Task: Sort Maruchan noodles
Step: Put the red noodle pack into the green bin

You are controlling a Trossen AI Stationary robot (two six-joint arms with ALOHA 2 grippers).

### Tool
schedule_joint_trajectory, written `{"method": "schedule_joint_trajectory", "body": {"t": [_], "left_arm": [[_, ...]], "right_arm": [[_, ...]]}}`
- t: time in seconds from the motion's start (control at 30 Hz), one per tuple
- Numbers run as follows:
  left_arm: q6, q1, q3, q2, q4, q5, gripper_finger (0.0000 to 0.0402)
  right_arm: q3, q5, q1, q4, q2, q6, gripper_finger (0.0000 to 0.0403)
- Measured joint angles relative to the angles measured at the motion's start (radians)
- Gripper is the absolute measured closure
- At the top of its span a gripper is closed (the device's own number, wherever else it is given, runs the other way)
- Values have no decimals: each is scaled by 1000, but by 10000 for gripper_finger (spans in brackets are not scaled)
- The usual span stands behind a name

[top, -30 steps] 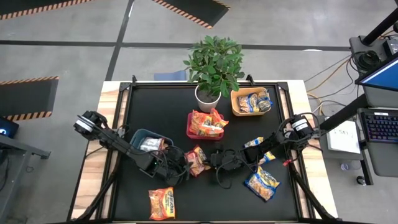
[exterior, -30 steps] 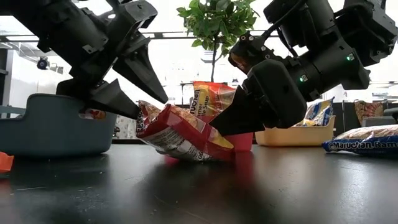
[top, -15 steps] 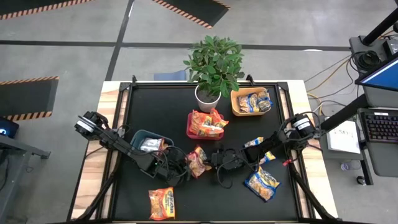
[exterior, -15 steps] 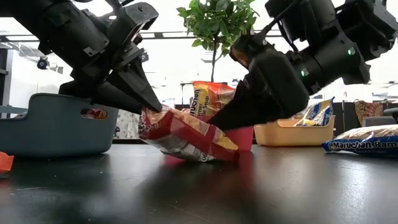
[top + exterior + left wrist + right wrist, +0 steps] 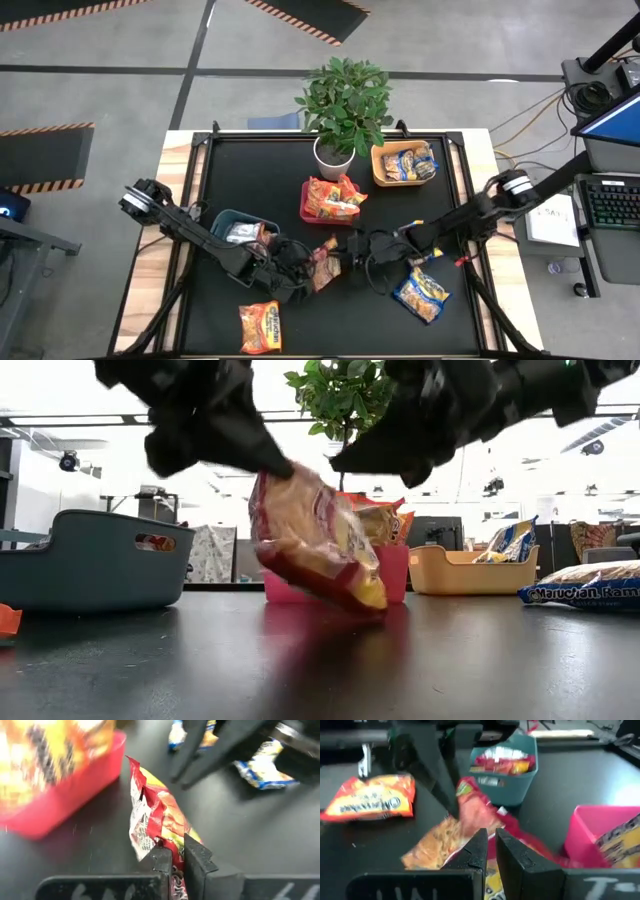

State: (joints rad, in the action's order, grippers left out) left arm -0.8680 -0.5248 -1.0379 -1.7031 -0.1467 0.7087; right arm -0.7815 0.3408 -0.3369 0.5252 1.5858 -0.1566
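Black worktop (image 5: 260, 160) with plant, three bins and scattered Maruchan noodles; sorting partly done.

Near centre, at about 6 o'clock from the red bin (image 5: 312, 212): one red packet (image 5: 326, 262) lifted on edge, pinched at one end by the left pincer (image 5: 173, 861), the right pincer (image 5: 491, 845) off the wrapper. Already sorted, by the look of it: orange-red packets in the red bin, blue-and-yellow packets in the orange bin (image 5: 380, 175) at 1 o'clock, one or more packets in the grey-blue bin (image 5: 222, 217) at 9 o'clock. Left loose: an orange packet (image 5: 260, 327) at 7 o'clock, a blue-and-yellow packet (image 5: 421, 294) at 4 o'clock, another blue-and-yellow one (image 5: 408, 229) partly hidden under the right arm. Judged roughly half finished.
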Motion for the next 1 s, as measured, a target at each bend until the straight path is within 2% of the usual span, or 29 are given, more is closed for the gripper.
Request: {"method": "schedule_joint_trajectory", "body": {"t": [0.2, 0.3, 0.47, 0.7, 1.0], "left_arm": [[287, -11, -82, 2, -60, 7, 398], [348, -14, -114, 2, -121, 41, 398], [325, -14, -185, 20, -309, 69, 398], [181, -31, -357, 51, -792, 95, 398], [96, -76, -649, 54, -1326, 92, 398]], "right_arm": [[0, 0, -19, -81, -109, 2, 377], [1, 0, -31, -126, -154, 2, 377], [1, 1, -53, -194, -213, -15, 377], [1, 0, -77, -191, -238, -25, 377], [1, 1, -78, -193, -235, -23, 377]]}}
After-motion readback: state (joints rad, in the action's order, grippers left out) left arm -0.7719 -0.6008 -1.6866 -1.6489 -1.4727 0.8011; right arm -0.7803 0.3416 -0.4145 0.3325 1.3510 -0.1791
